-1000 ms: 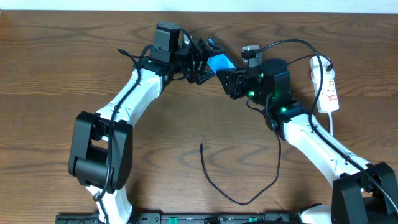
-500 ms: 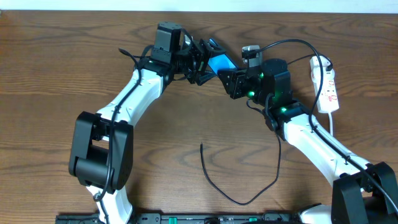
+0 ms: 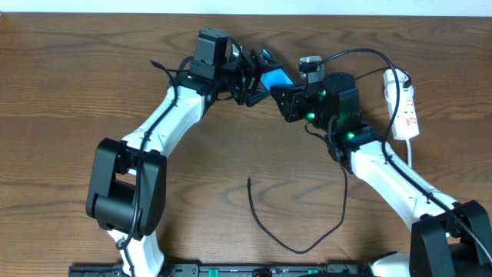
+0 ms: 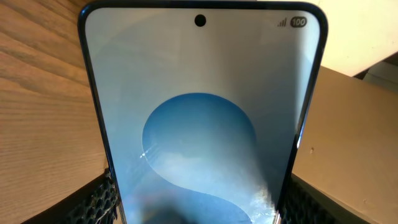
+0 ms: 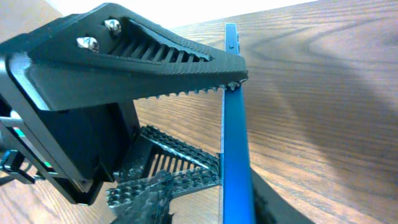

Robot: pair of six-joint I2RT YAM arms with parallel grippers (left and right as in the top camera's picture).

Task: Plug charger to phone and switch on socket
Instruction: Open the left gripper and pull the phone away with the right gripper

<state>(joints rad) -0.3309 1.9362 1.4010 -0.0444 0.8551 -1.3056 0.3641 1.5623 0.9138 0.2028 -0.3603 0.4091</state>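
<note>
The phone (image 3: 273,78), blue screen lit, is held off the table at the back centre. My left gripper (image 3: 255,79) is shut on it; in the left wrist view its fingers (image 4: 99,200) press both long edges of the phone (image 4: 199,124). In the right wrist view the phone (image 5: 235,143) shows edge-on. My right gripper (image 3: 282,98) straddles its other end, open, and a gap still shows beside one of its fingers (image 5: 146,202). The charger (image 3: 296,248) lies loose in front, its tip (image 3: 248,179) free on the wood. The socket (image 3: 405,104) lies at the back right.
The socket's thick white cord (image 3: 411,158) runs down beside the right arm. A black lead (image 3: 361,52) arcs from the right wrist camera toward the strip. The table's back edge (image 3: 246,14) is close behind both grippers.
The left arm has shifted slightly right with the phone. The right gripper's fingers have narrowed around the phone's end.
</note>
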